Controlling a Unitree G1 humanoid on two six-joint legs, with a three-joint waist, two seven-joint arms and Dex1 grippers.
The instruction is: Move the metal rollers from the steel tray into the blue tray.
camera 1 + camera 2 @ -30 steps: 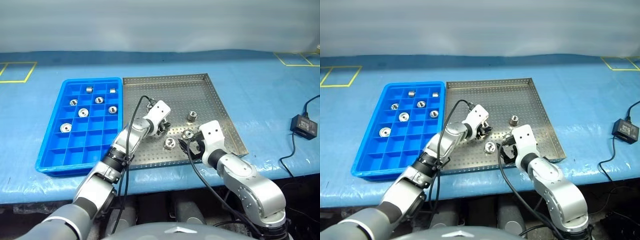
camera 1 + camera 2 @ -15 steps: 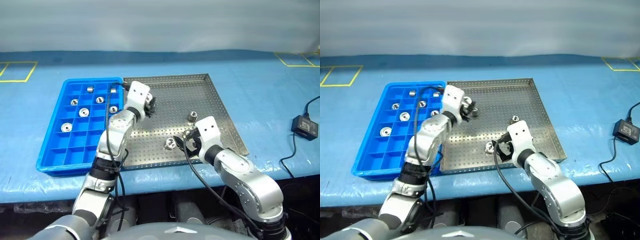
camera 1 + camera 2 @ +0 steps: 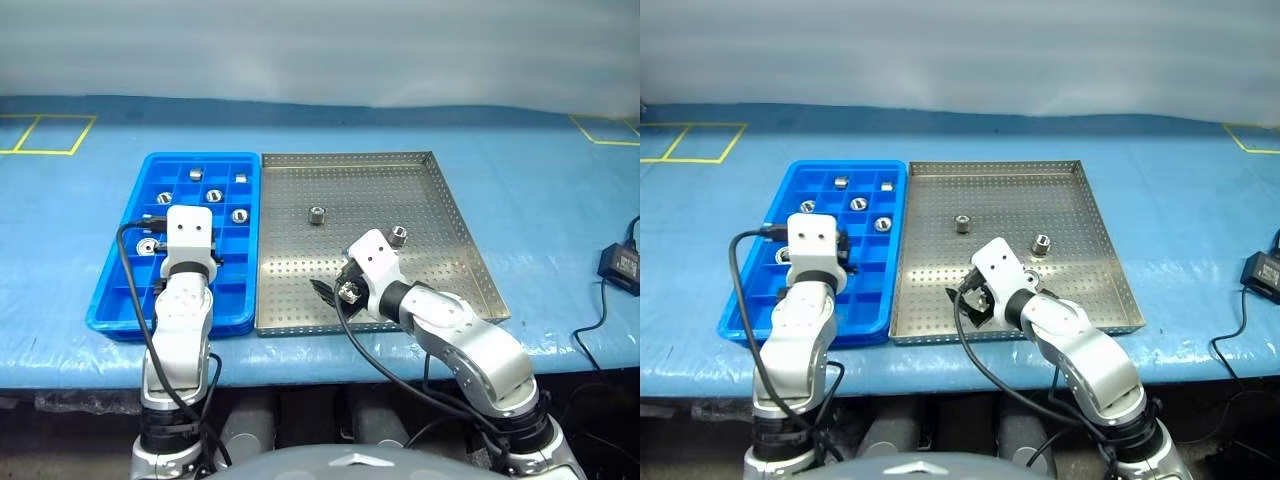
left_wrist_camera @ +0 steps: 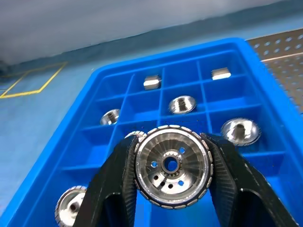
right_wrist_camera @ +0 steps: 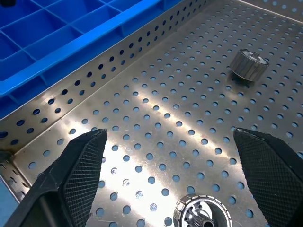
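Count, metal rollers: seven lying in the blue tray, four on the steel tray, one clamped in the left pincer. Twelve total. One tray of each kind.

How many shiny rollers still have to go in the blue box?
Seven rollers already sit in the blue tray. The left gripper is shut on an eighth roller over it. Four remain on the steel tray; one lies between the open right gripper fingers.
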